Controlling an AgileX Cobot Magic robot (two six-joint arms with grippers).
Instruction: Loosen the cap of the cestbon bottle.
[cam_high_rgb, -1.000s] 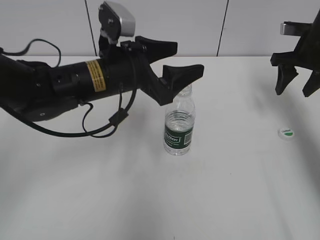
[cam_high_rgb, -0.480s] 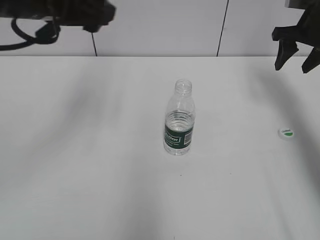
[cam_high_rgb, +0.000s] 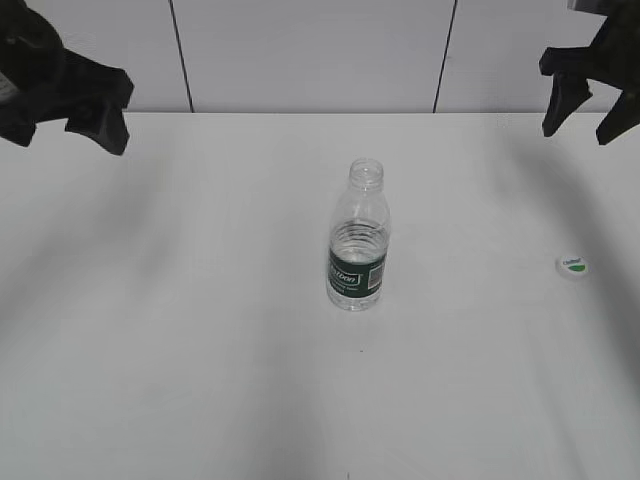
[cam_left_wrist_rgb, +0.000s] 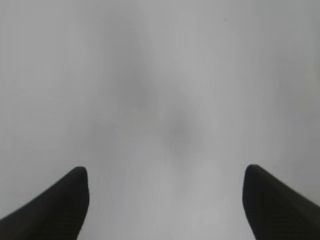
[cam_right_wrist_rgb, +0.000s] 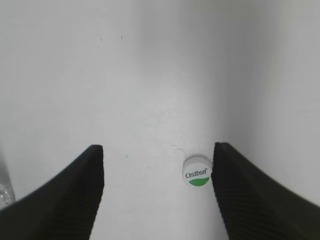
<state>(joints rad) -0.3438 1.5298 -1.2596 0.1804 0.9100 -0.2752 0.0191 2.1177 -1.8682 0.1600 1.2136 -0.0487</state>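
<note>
The cestbon bottle (cam_high_rgb: 358, 247) stands upright in the middle of the white table with its neck open and no cap on it. The cap (cam_high_rgb: 571, 266) lies on the table far to the bottle's right; it also shows in the right wrist view (cam_right_wrist_rgb: 196, 171), top up, with a green mark. My left gripper (cam_high_rgb: 62, 105) is open and empty, high at the far left. In its wrist view (cam_left_wrist_rgb: 165, 175) only bare table shows. My right gripper (cam_high_rgb: 585, 100) is open and empty, high at the far right, above the cap (cam_right_wrist_rgb: 157, 152).
The white table (cam_high_rgb: 200, 350) fills the view. A pale panelled wall (cam_high_rgb: 300, 50) rises behind its far edge. A sliver of the bottle shows at the left edge of the right wrist view (cam_right_wrist_rgb: 4, 192).
My left arm has pulled away from the bottle's neck, back to the far left. My right gripper has risen slightly. Bottle and cap have not moved.
</note>
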